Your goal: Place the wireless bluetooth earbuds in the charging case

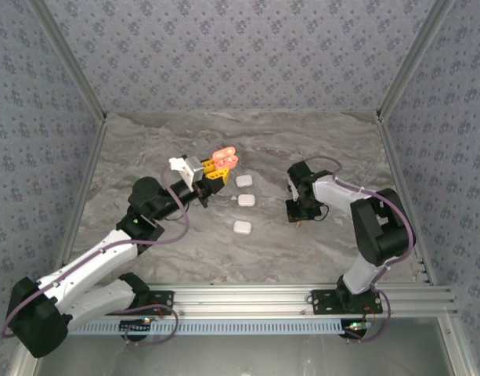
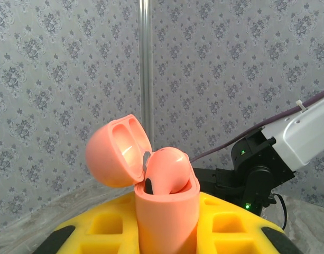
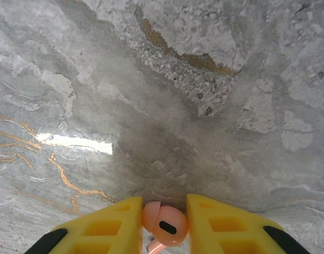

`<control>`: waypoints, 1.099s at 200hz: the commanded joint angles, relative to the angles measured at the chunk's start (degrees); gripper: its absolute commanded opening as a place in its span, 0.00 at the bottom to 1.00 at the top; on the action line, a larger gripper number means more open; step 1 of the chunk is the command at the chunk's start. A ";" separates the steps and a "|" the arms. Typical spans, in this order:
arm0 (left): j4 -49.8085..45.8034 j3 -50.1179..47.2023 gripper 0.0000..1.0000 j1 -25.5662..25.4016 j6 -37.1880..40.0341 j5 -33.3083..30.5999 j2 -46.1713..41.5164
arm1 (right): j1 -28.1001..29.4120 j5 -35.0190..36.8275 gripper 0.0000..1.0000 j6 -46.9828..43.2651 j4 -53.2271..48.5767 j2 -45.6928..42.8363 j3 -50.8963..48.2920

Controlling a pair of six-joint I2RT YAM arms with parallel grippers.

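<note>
An orange-pink charging case (image 2: 167,219) stands upright between the yellow fingers (image 2: 230,222) of my left gripper (image 2: 167,211), which is shut on it. Its lid (image 2: 118,151) is swung open to the left, and one orange-pink earbud (image 2: 169,170) sits in the case. In the top view this case (image 1: 225,159) is held up above the table by the left gripper (image 1: 214,168). My right gripper (image 3: 164,202) points down close to the marble table (image 3: 151,106) and is shut on a second orange-pink earbud (image 3: 166,225). The right gripper (image 1: 297,213) is right of the table's middle.
Three small white closed cases lie between the arms: one (image 1: 244,180) at the back, one (image 1: 247,200) in the middle, one (image 1: 242,227) nearest. Patterned walls enclose the table on three sides. The right arm (image 2: 288,137) shows behind the held case.
</note>
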 commanded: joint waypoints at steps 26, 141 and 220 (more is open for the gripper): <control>1.03 0.47 0.00 -0.29 -0.46 0.02 -0.22 | 1.05 0.17 0.26 -1.28 -2.79 -9.75 1.13; 7.17 0.68 0.00 -1.15 -6.82 3.09 6.85 | 9.70 -3.31 0.26 -8.20 13.28 -36.52 15.26; 7.46 2.33 0.00 -3.14 -6.56 2.99 9.20 | 20.54 1.02 0.26 -14.25 19.10 -31.78 19.94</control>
